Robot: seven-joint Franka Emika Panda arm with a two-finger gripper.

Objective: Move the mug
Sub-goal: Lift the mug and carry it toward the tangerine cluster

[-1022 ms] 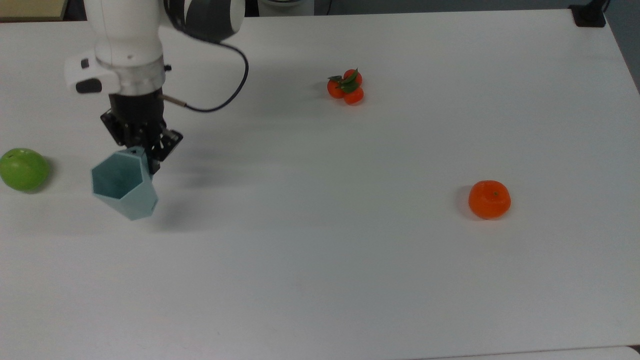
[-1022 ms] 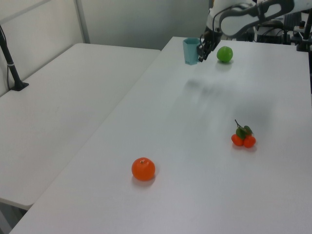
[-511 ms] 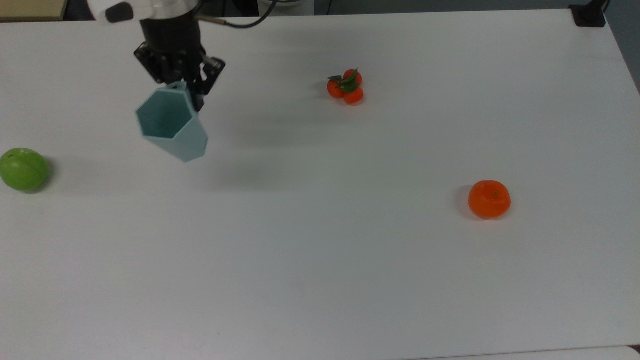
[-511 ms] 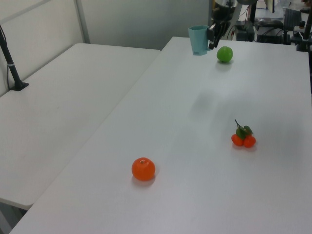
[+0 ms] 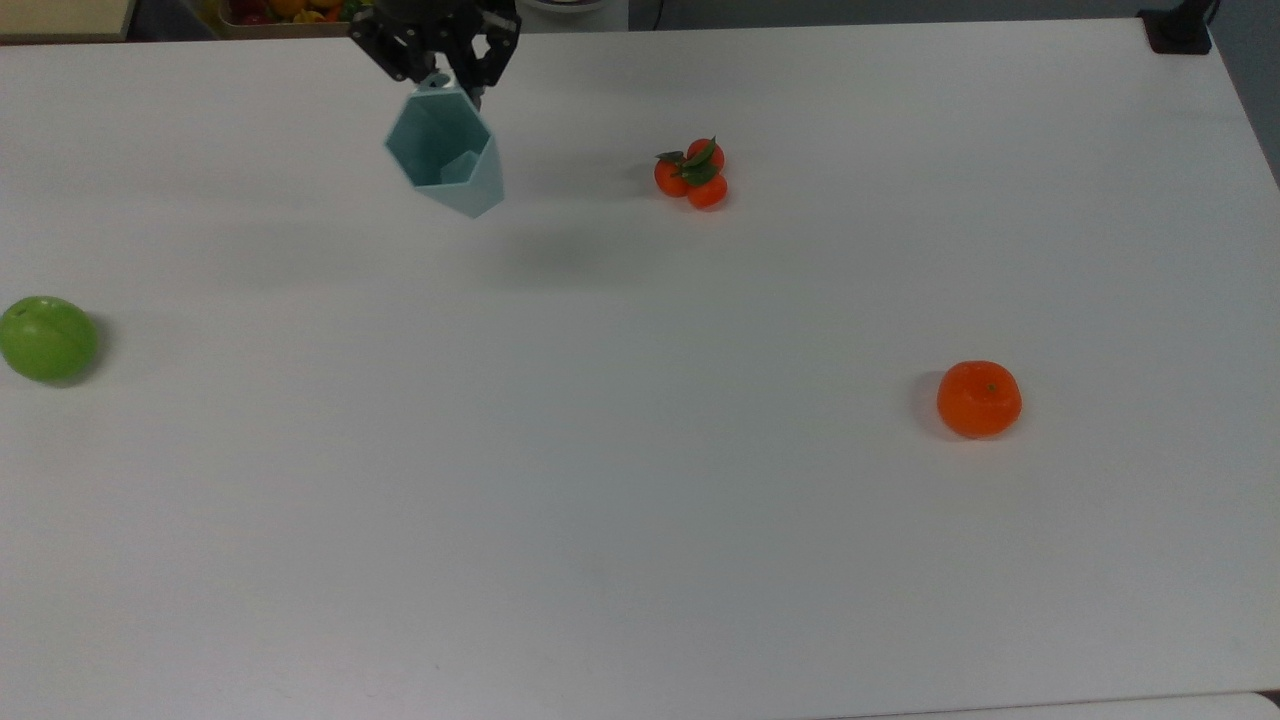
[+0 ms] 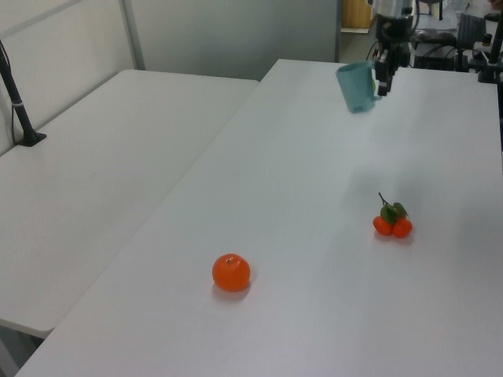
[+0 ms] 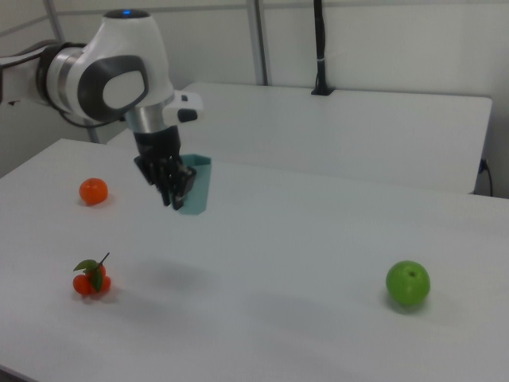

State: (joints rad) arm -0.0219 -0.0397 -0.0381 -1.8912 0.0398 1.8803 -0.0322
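Above the white table (image 5: 640,500), I have the gripper (image 5: 440,72) clamped on the handle side of the mug (image 5: 447,160), which hangs tilted in the air near the small orange cluster (image 5: 692,173); I judge lifting done, setting down left.

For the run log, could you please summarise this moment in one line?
gripper: shut on mug | mug: airborne, tilted | table: apple, orange, tangerine cluster
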